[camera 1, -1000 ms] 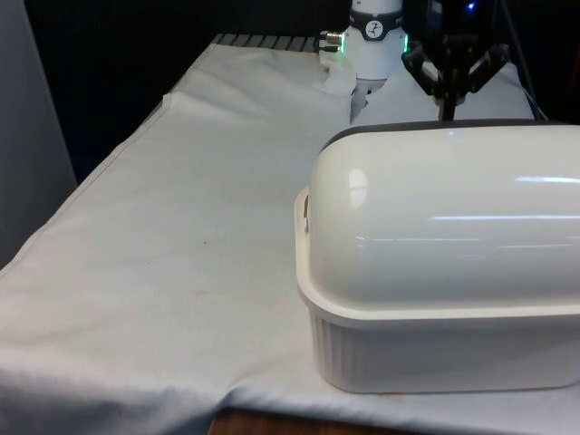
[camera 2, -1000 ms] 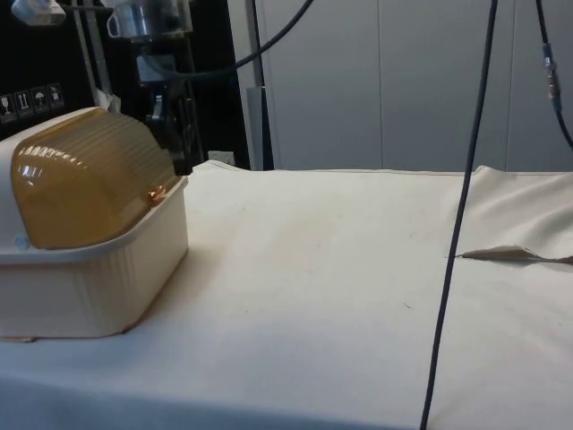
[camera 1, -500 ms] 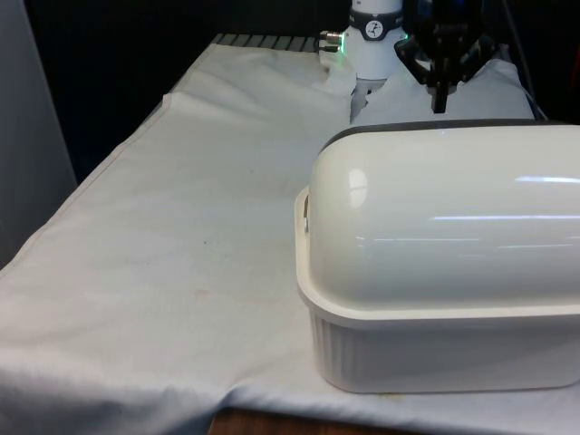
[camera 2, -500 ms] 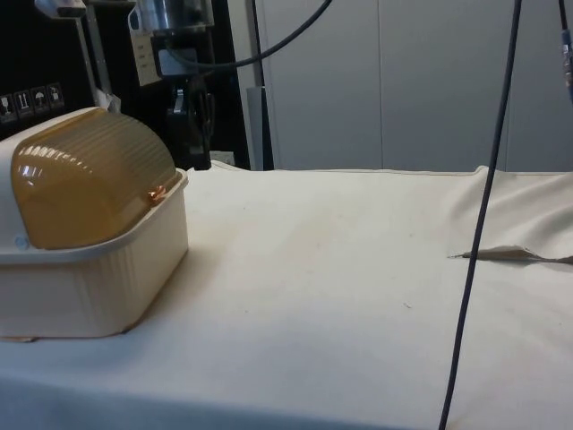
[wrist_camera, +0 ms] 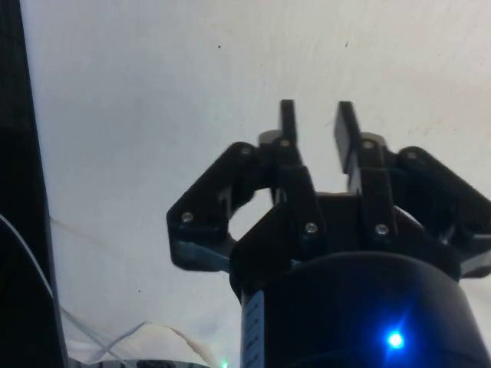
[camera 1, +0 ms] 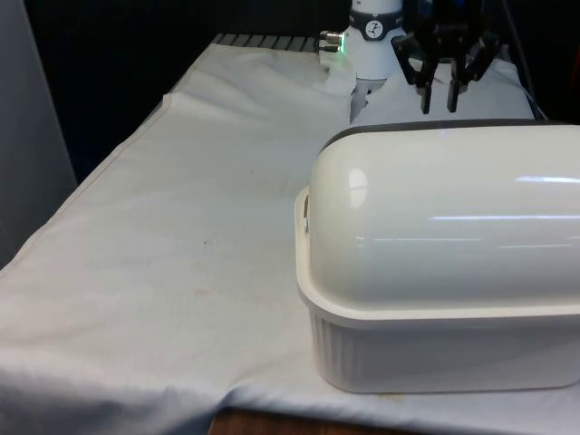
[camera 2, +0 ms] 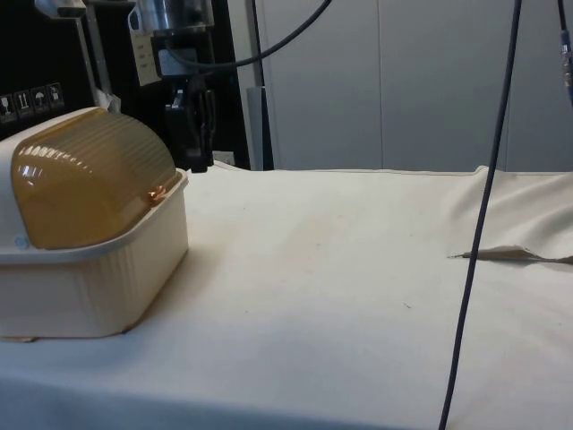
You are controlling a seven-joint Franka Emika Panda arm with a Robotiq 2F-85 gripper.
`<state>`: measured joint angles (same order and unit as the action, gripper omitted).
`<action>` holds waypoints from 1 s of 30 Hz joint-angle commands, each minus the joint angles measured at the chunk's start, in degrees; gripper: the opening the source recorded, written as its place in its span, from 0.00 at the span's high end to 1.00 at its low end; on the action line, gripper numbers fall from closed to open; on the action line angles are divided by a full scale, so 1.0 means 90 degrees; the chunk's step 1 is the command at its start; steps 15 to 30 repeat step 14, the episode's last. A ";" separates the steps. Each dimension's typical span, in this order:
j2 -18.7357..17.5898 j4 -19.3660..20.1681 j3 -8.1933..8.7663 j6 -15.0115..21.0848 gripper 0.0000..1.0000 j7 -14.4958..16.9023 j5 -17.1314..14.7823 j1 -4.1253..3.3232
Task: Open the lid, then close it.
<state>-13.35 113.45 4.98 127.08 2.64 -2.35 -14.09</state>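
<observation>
- The jaws of the gripper (camera 1: 439, 98) stand a little spread, with a clear gap between the two fingers (wrist_camera: 287, 123), and they pinch nothing; below them there is only the white cloth (wrist_camera: 153, 115).
- In the side view the gripper (camera 2: 199, 157) hangs above the surface, just beyond the front edge of the bread box (camera 2: 89, 269) and apart from it, without touching it.
- I judge that the jaws are held apart and pointing down because they have just let go, or are getting ready for a new grip (I cannot tell which of the two).
- The lid (camera 2: 85, 184), amber and ribbed in the side view, is rolled fully down; its lower edge meets the rim of the cream base at the small handle (camera 2: 159, 193).
- So the box is closed now, which fits the last part of the task, or a start not yet made.
- In the front view the box turns its smooth white back (camera 1: 453, 217) to the camera, at the front view's right, and hides its opening side.
- The handle faces the robot, so it is reachable for the arm from its own side.
- A black cable (camera 2: 474, 215) hangs before the side camera, well apart from the box.
</observation>
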 commanded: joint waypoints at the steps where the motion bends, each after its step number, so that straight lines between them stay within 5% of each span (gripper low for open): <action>1: 0.0006 0.0000 0.0000 0.0006 0.65 0.0000 0.0000 0.0000; 4: 0.0006 0.0000 0.0000 0.0000 0.56 0.0000 0.0000 0.0000; 14: 0.0000 0.0000 0.0000 0.0000 0.02 0.0000 0.0000 0.0000; 30: 0.0000 0.0000 0.0000 0.0000 0.02 0.0000 0.0000 0.0000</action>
